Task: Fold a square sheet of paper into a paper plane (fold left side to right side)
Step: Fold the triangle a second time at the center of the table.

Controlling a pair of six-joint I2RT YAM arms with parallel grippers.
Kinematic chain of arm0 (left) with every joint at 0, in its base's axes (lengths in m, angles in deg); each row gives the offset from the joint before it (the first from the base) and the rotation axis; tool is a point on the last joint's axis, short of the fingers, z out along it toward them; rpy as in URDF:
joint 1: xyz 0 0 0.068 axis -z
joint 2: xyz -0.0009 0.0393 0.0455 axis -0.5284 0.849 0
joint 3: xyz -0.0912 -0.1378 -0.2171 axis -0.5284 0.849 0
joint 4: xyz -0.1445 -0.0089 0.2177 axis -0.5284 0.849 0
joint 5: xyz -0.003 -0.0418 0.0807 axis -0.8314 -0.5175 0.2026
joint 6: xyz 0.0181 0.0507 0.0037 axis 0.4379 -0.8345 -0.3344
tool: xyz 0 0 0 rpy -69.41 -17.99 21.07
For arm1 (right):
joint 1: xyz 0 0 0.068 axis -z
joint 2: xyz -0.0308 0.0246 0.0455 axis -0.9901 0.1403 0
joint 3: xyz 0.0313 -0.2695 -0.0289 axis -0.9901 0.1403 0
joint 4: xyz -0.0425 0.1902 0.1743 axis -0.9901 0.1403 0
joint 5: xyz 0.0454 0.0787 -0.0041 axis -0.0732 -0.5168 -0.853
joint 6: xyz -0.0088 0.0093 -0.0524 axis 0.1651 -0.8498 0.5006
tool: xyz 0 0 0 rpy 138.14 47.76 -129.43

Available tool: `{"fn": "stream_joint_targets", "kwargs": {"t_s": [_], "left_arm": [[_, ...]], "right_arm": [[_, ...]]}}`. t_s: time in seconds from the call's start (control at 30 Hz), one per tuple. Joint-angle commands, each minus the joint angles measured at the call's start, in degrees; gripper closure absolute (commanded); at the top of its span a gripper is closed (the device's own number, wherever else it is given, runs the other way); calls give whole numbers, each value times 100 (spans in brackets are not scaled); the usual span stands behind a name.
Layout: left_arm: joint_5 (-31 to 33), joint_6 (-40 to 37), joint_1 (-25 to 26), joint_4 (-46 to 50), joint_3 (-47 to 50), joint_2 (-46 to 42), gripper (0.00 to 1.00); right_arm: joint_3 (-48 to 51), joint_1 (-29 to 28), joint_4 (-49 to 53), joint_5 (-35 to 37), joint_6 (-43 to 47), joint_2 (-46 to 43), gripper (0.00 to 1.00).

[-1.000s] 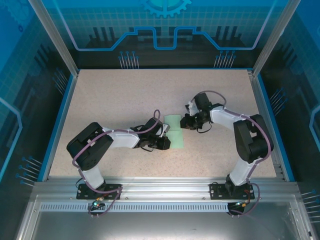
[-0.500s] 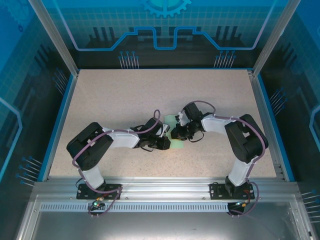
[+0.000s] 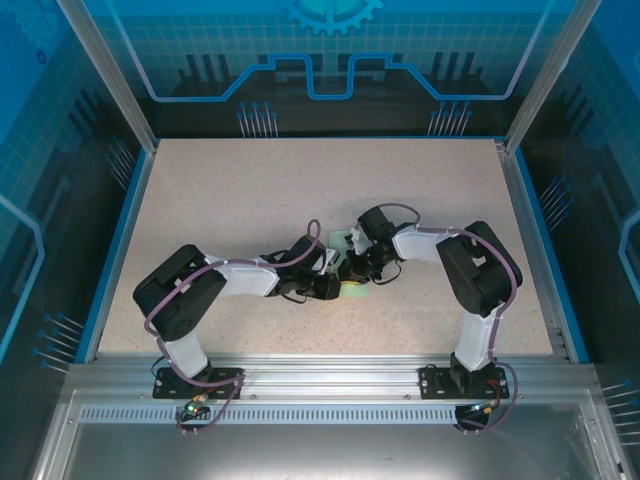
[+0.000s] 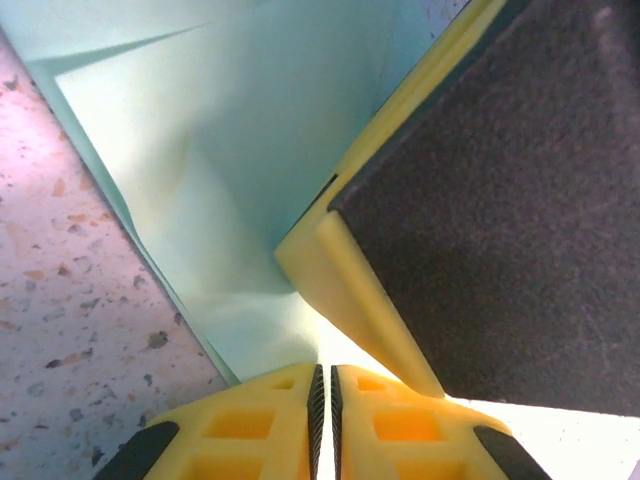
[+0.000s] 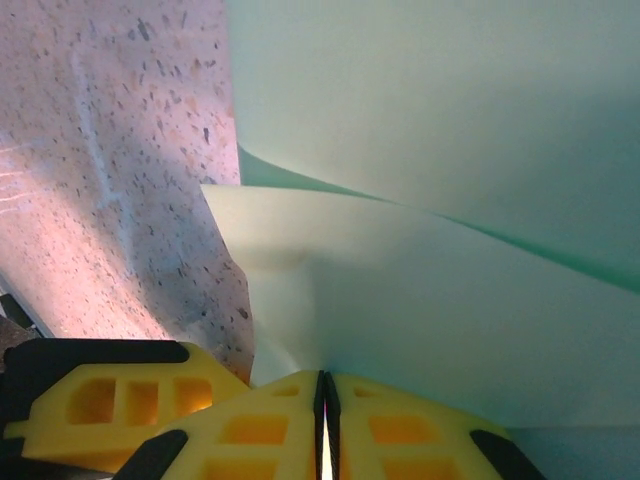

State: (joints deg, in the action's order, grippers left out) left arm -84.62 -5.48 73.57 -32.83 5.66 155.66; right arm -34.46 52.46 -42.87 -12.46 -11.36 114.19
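Note:
The square sheet of paper [image 3: 342, 238] is pale mint green and lies mid-table, mostly covered by the two wrists. My left gripper [image 3: 334, 286] and right gripper [image 3: 352, 270] meet over it, almost touching. In the left wrist view the paper [image 4: 230, 150] runs down into the left gripper [image 4: 323, 400], whose jaws are shut on its edge, and the right gripper's yellow finger [image 4: 350, 290] presses in close beside it. In the right wrist view a lifted flap of the paper [image 5: 450, 300] curves over the lower layer under the right gripper [image 5: 324, 400], which is shut but not gripping it.
The speckled beige table [image 3: 250, 190] spreads out on all sides, bounded by a blue rim and metal frame posts [image 3: 105, 70]. The left gripper's yellow finger [image 5: 110, 395] sits just left of the right jaws. Both arm bases stand at the near edge.
The right gripper has swung left and nearer, up against the left gripper, moving over the paper. Less green shows from above. The left arm has stayed put.

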Motion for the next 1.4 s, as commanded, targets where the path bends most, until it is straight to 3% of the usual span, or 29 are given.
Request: {"fn": "stream_joint_targets", "kwargs": {"t_s": [0.0,0.37,0.8,0.9,1.0,1.23,1.37], "left_arm": [[255,30,-16,585,152,83,84],[251,49,-24,566,236,40,85],[153,87,-27,519,339,-181,83],[56,74,-23,544,321,-454,78],[-99,83,-29,587,266,-859,66],[-65,-41,-372,881,291,-1959,36],[-100,-264,-612,1016,216,-1896,32]], "right_arm": [[-207,0,549,615,181,238,87],[-705,652,1188,1193,688,434,87],[-922,1313,1202,1020,963,442,87],[-831,1338,1051,876,982,196,86],[-648,1422,918,901,983,-269,82],[101,1677,439,432,950,-1385,59],[586,1675,-32,-151,753,-1737,47]]}}
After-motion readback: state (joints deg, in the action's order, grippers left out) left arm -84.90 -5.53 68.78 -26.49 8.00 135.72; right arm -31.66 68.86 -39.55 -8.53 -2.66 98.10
